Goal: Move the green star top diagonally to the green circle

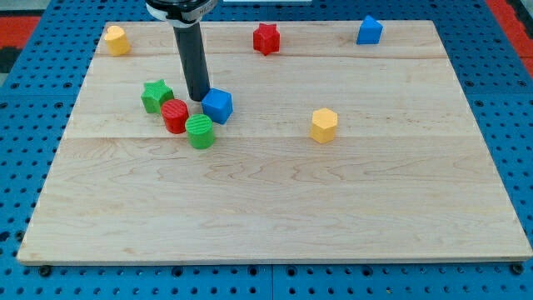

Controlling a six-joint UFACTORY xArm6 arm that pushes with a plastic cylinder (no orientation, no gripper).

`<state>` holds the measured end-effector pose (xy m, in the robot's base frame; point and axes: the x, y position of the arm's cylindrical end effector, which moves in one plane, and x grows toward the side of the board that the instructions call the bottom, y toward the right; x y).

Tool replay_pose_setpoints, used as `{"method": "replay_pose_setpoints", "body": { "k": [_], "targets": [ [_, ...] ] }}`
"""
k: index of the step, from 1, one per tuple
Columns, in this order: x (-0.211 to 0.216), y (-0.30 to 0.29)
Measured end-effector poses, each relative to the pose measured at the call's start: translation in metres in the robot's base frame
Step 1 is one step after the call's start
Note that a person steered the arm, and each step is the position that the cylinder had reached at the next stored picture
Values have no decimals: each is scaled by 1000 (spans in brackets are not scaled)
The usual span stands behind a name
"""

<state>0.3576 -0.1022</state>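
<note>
The green star [156,96] lies at the view's left of centre on the wooden board [275,208]. A red cylinder [175,116] touches its lower right side. The green circle [200,132] sits just below and right of the red cylinder, touching it. A blue cube [217,106] lies right of the red cylinder. My tip [198,99] stands between the green star and the blue cube, just above the red cylinder and close against the blue cube's left side.
A yellow heart-shaped block [117,40] lies at the top left corner. A red star [266,38] lies at the top middle. A blue triangular block [369,31] lies at the top right. A yellow hexagon [324,125] lies right of centre.
</note>
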Motion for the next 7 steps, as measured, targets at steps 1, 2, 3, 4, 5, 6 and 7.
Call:
{"method": "replay_pose_setpoints", "body": {
  "k": [1, 2, 3, 4, 5, 6, 7],
  "targets": [
    [-29, -18],
    [-2, -58],
    [-5, -86],
    [-5, -89],
    [0, -103],
    [29, -97],
    [48, -105]
  ]
}}
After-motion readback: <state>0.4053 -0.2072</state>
